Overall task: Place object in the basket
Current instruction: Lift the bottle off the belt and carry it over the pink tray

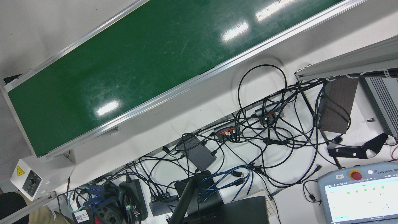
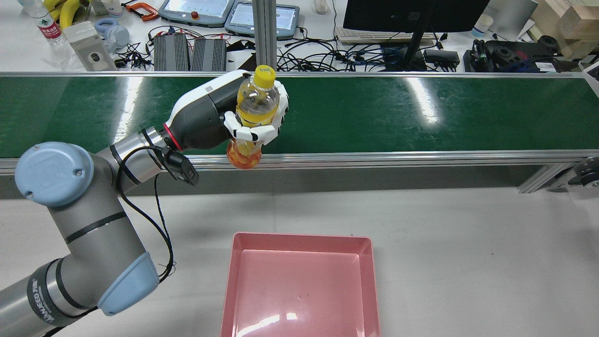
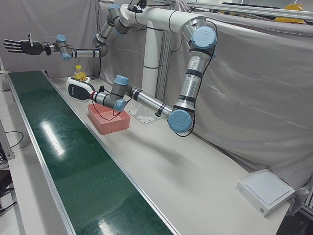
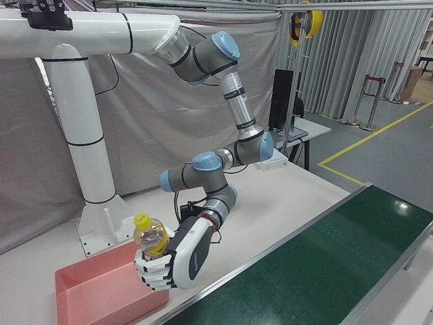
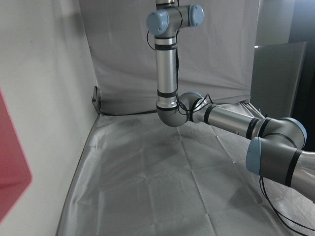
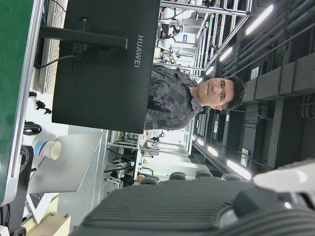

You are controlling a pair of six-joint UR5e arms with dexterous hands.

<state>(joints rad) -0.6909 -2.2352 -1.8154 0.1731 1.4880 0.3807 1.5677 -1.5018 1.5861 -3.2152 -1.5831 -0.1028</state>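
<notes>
Grey drapes back the station, and a green belt [image 2: 374,117] runs along the far edge of the white worktop [image 2: 468,243]. From the rear view we see one bottle [image 2: 255,110] with a yellow cap, held upright above the belt's near rail; the left robot hand [image 2: 255,121] is wrapped around its middle, white fingers [image 2: 248,133] curled across the front. One pink basket [image 2: 299,281] sits on the worktop nearer the robot, well apart from the bottle and with nothing in it.

The right-front view shows what the rear view hides: the back of that robot hand [image 4: 169,261], the bottle [image 4: 150,237] rising from it, and the basket [image 4: 101,291] just beside and below. Only the left-front view shows the whole right robot hand [image 3: 22,47]: it hangs high over the belt's far end, fingers spread, holding nothing. We also find the bottle [image 3: 79,74] and the basket [image 3: 108,118] there, small.

The front view shows no arm, only the belt [image 1: 140,62], a tangle of cables [image 1: 248,137] and one pendant [image 1: 360,193]. The right hand view looks past a black monitor [image 6: 106,64] at one person [image 6: 192,98]. The left hand view shows arm links [image 5: 221,118] and a pink sliver of basket [image 5: 10,172].

We count two arms, two robot hands, one bottle, one basket.
</notes>
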